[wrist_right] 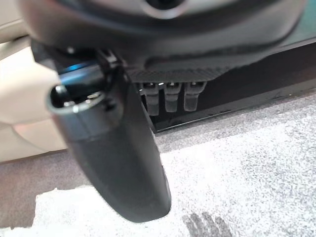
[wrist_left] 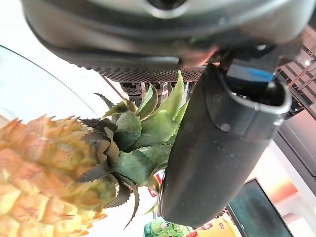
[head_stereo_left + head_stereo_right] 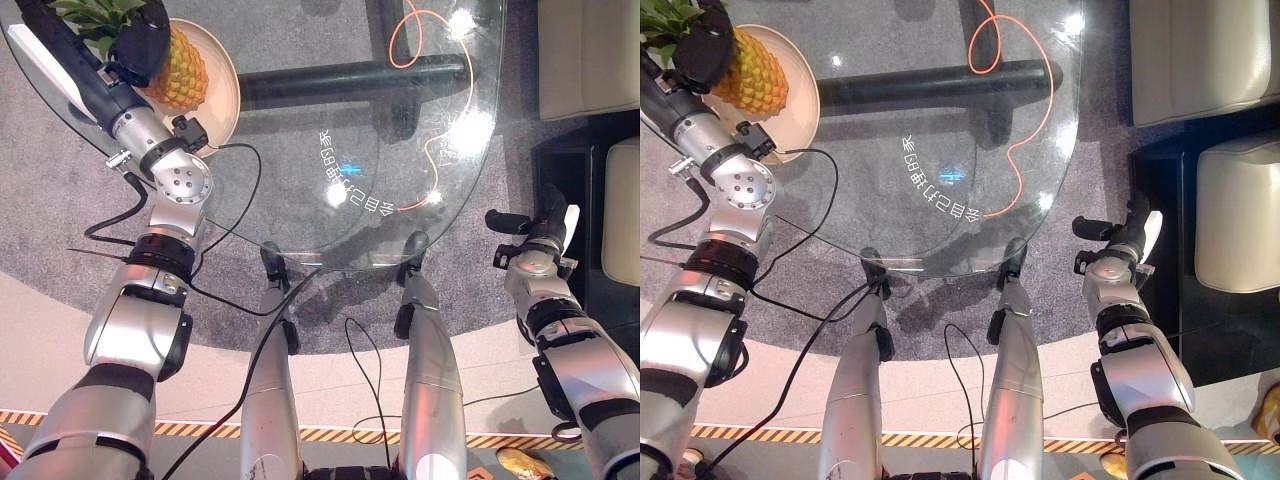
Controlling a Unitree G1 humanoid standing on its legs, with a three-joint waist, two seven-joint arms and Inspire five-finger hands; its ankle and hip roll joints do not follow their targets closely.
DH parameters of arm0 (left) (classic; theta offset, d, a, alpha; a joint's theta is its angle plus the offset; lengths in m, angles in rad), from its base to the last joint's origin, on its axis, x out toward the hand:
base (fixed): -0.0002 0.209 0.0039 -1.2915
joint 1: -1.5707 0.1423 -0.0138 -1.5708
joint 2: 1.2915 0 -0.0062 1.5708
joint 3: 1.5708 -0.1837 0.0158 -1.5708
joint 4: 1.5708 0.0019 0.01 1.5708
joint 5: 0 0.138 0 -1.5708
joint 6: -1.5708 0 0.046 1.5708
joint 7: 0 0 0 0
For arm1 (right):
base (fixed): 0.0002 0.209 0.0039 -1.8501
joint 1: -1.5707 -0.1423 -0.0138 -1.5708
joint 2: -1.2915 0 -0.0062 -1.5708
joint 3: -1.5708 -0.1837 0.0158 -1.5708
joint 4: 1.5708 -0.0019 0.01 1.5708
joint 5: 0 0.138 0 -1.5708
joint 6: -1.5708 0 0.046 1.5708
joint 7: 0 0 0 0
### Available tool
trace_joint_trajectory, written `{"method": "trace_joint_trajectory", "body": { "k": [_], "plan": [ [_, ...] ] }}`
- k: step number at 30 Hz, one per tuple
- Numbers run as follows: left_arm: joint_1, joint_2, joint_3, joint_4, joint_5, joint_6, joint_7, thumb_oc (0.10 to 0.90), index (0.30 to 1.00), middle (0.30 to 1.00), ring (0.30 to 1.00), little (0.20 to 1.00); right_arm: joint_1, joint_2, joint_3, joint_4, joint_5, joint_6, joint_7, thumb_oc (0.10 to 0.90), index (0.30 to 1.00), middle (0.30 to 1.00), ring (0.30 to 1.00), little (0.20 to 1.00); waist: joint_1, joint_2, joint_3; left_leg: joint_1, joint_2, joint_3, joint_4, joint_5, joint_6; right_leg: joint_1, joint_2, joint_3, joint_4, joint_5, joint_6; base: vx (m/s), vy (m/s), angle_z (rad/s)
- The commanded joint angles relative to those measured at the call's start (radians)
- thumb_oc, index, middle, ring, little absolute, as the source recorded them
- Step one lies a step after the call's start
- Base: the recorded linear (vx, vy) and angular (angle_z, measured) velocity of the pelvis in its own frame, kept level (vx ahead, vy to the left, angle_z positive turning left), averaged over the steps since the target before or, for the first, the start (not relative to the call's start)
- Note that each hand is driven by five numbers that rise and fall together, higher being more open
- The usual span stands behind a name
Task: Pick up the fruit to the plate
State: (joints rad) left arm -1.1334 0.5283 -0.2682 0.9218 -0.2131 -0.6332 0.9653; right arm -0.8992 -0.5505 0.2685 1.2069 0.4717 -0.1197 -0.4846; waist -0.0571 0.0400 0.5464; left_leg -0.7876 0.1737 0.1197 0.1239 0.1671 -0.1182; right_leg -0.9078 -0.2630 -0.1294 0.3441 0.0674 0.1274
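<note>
Pineapple point(image 3: 178, 72) standing on plate point(image 3: 222, 75), far left; left hand point(image 3: 140, 40) spread around its crown; right hand point(image 3: 537, 232) relaxed, empty, near right.

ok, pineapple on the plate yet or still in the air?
On the plate. The pineapple stands upright on the plate, with the left hand at its leafy crown; whether the fingers grip it, cannot tell.

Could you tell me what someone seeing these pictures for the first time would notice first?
The eye goes first to the pineapple, standing on the beige plate at the far left of the glass table, with the left hand at its leafy crown. Next comes the orange cable snaking beneath the glass. The right hand hangs off the table's right edge, over grey carpet, holding nothing.
</note>
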Motion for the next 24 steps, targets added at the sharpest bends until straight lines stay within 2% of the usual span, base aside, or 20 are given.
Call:
{"method": "trace_joint_trajectory", "body": {
  "k": [1,18,24],
  "plan": [
    [-0.060,0.075,0.031,-0.065,0.038,-0.106,0.001,0.800,0.900,0.900,0.900,0.900,-0.013,-0.036,0.000,0.016,-0.007,-0.031,-0.063,0.800,0.900,0.900,0.900,0.900,0.026,-0.027,-0.026,-0.055,-0.002,-0.068,0.123,-0.103,-0.044,0.040,0.018,-0.019,-0.042,-0.019,0.036,0.00,0.000,0.00],
    [0.051,0.023,0.059,-0.122,0.013,-0.155,-0.076,0.800,0.900,0.900,0.900,0.900,0.000,-0.026,-0.023,0.016,0.001,-0.033,-0.073,0.800,0.900,0.900,0.900,0.900,0.045,-0.031,-0.026,-0.033,-0.007,-0.072,0.118,-0.104,-0.042,0.072,0.008,-0.037,-0.056,-0.011,0.043,0.00,0.000,0.00],
    [0.074,0.012,0.060,-0.140,0.026,-0.178,-0.075,0.800,0.900,0.900,0.900,0.900,0.004,-0.023,-0.032,0.029,0.033,-0.020,-0.044,0.800,0.900,0.900,0.900,0.900,0.053,-0.032,-0.026,-0.029,-0.009,-0.073,0.111,-0.104,-0.041,0.078,0.004,-0.046,-0.066,-0.006,0.046,0.00,0.000,0.00]
  ]
}}
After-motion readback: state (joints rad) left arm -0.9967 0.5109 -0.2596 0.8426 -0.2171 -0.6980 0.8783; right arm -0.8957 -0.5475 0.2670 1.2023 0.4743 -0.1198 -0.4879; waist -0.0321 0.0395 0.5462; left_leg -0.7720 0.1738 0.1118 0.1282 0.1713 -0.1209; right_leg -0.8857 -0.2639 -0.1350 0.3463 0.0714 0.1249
